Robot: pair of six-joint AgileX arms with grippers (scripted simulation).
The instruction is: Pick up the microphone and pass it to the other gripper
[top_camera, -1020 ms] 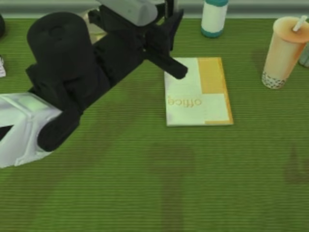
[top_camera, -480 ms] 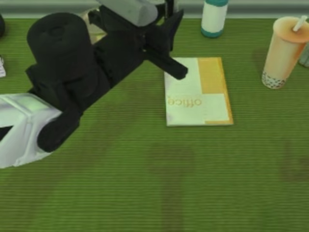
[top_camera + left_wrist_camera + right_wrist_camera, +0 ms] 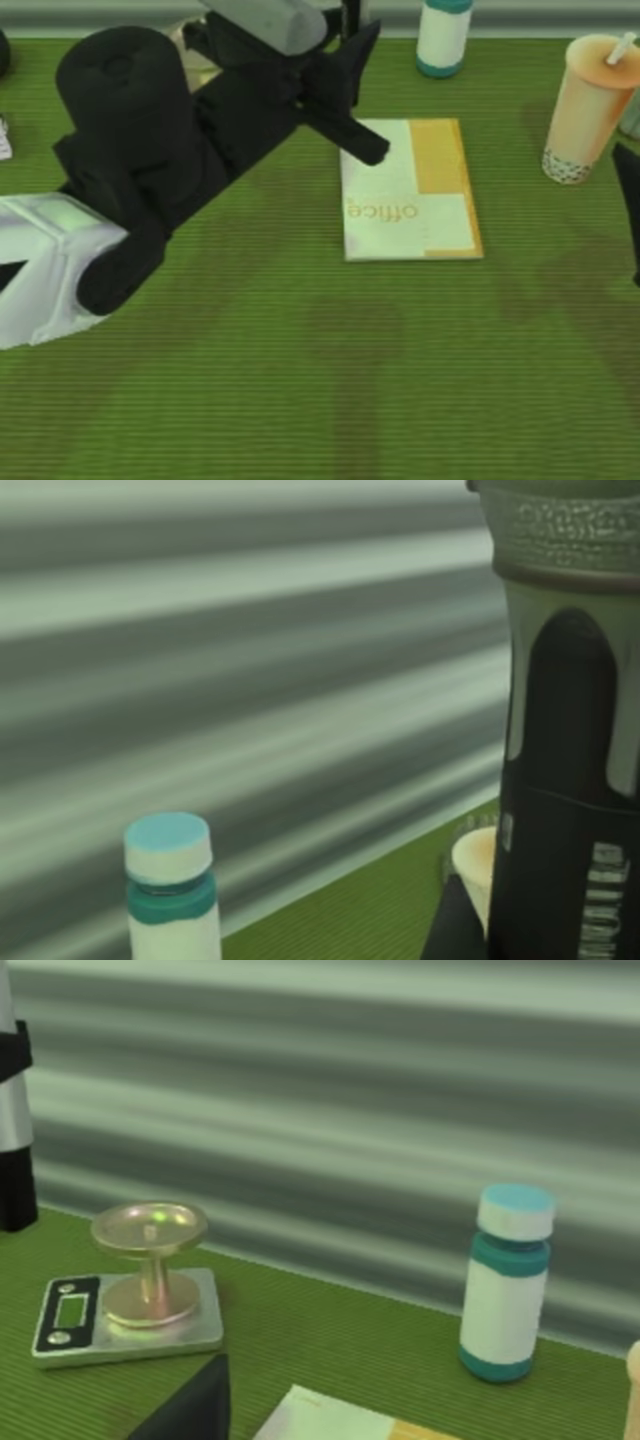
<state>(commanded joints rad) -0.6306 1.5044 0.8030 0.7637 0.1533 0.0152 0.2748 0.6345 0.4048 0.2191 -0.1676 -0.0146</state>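
Top view: the left gripper [image 3: 345, 120] hangs over the far-left corner of the booklet [image 3: 410, 190], microphone raised.
In the left wrist view the microphone [image 3: 565, 730] stands upright close to the lens, grey mesh head up, apparently clamped in the left gripper, though I cannot tell how far its fingers are spread. The right gripper [image 3: 630, 200] shows only as a dark tip at the right edge, beside the drink cup [image 3: 590, 105]; its fingers cannot be judged. For a clean pass, hold the mic steady and leave bare handle for the 2nd gripper to grasp.
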